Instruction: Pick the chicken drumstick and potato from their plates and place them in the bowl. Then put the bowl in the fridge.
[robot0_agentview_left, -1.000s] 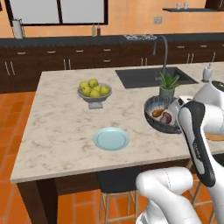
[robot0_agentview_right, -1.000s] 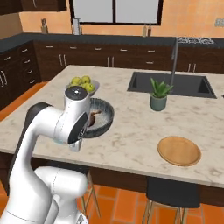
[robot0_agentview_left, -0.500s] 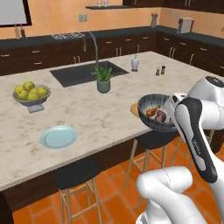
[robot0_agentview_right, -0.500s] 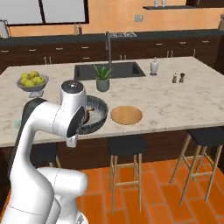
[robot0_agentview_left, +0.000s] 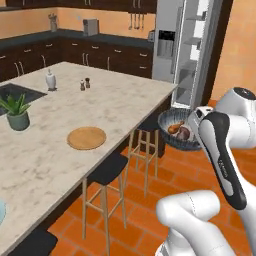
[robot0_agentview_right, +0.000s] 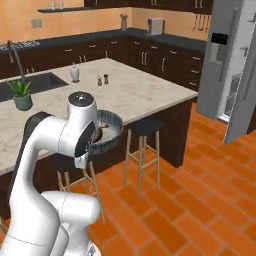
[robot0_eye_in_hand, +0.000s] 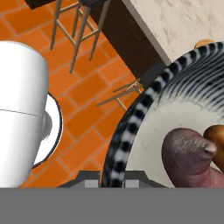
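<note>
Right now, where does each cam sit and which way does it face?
Left base view: behind-left of the arm, facing the open fridge past the island counter; arm at right carrying the bowl.
Right base view: behind-right, same fridge at right; arm at lower left.
Hand view: on the hand, looking down at the bowl's rim, potato inside.
All share the bowl.

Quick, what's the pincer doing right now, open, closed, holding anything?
Pincer: closed on the rim of the round dark grey ribbed bowl, carried off the counter with the dark reddish-brown potato and orange-brown chicken drumstick inside.
</note>
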